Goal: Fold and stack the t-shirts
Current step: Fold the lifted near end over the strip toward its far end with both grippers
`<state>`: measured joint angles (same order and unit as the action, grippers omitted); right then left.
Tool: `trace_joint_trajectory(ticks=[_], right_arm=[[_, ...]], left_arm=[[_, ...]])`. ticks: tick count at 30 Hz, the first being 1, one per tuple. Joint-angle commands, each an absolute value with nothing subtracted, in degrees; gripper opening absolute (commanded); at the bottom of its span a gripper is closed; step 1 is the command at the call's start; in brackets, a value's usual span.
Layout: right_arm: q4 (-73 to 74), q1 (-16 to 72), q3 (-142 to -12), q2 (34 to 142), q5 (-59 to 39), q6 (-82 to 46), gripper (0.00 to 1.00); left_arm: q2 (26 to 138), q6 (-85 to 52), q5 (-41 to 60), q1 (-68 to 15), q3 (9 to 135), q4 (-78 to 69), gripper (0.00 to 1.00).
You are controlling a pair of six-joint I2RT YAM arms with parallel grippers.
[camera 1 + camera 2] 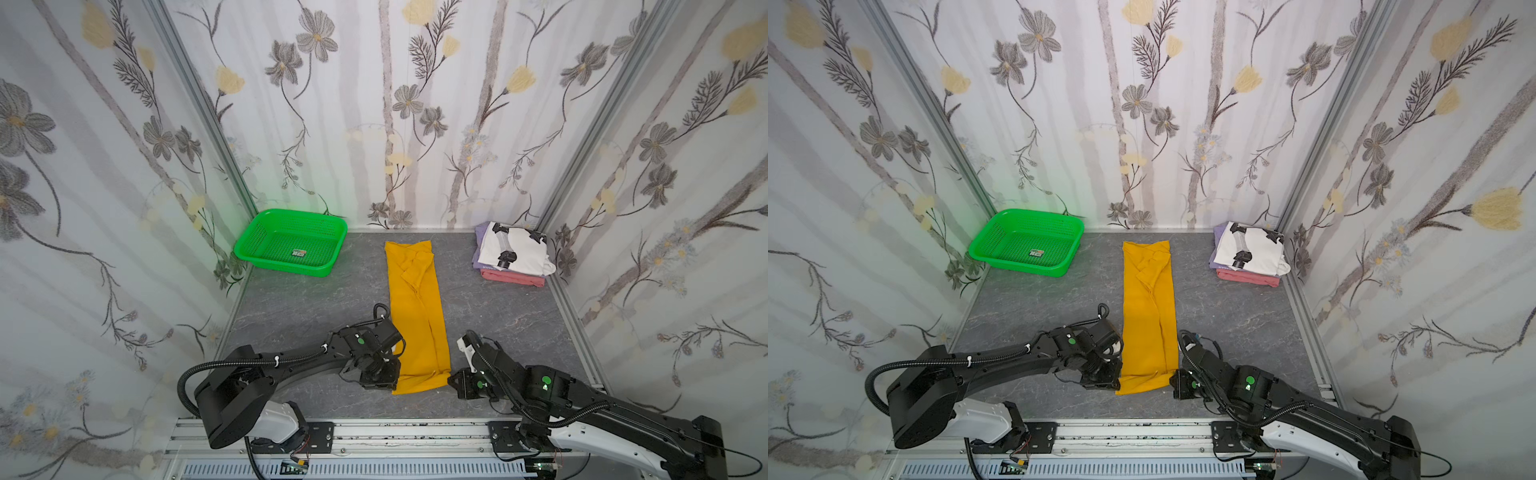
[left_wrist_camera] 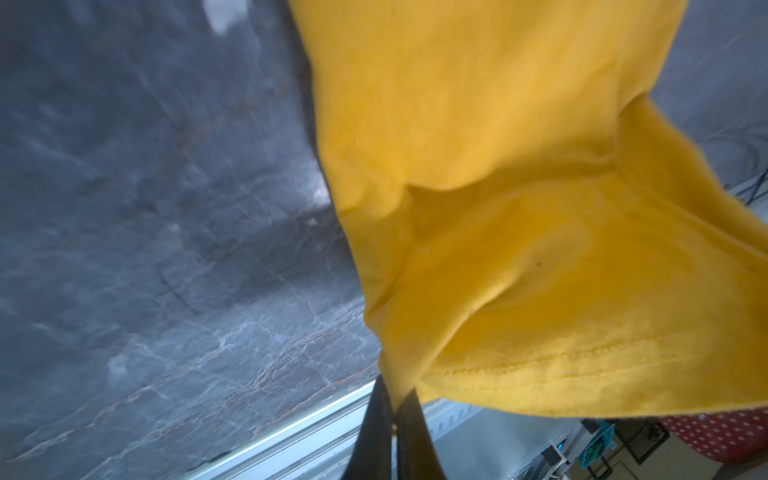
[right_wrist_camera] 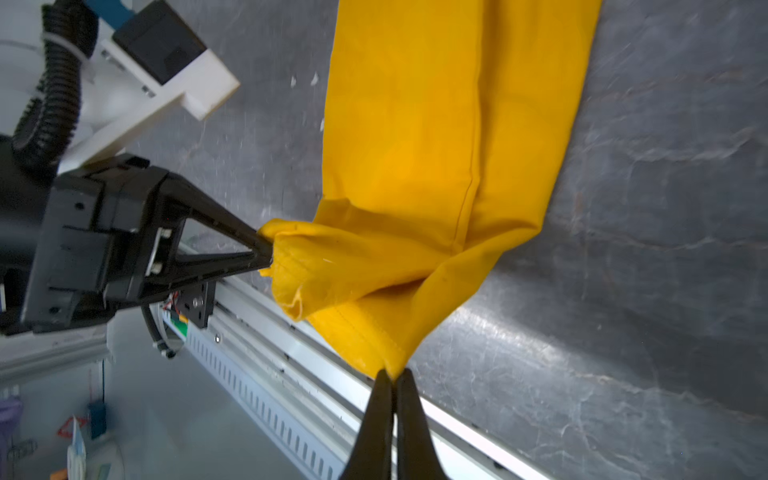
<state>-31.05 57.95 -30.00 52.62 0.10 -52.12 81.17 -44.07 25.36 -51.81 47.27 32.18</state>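
I have left claw (image 2: 394, 401) pinching one near hem corner of mustard-yellow tee (image 1: 417, 316), right claw (image 3: 392, 376) pinching other; tee lies lengthwise on table (image 1: 498, 324), folded tees (image 1: 513, 253) stacked back right

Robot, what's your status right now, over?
Left tool and right tool shut on near corners of yellow t-shirt. Shirt folded into long strip. Green basket well aside.

Folded yellow t-shirt (image 1: 417, 316) mid-table, left pincer (image 1: 395, 384) and right pincer (image 1: 451, 380) at near corners

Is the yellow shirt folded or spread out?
Partly folded: the yellow shirt lies as a narrow strip, sides folded in, full length.
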Motion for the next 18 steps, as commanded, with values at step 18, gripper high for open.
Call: trace_joint_trajectory(ticks=[18], right_arm=[[-14.5,27.9,-54.8,94.3,-12.8,-28.5,0.0]], left_arm=[[107.5,-23.6,31.0,-29.8,81.6,42.6,0.0]])
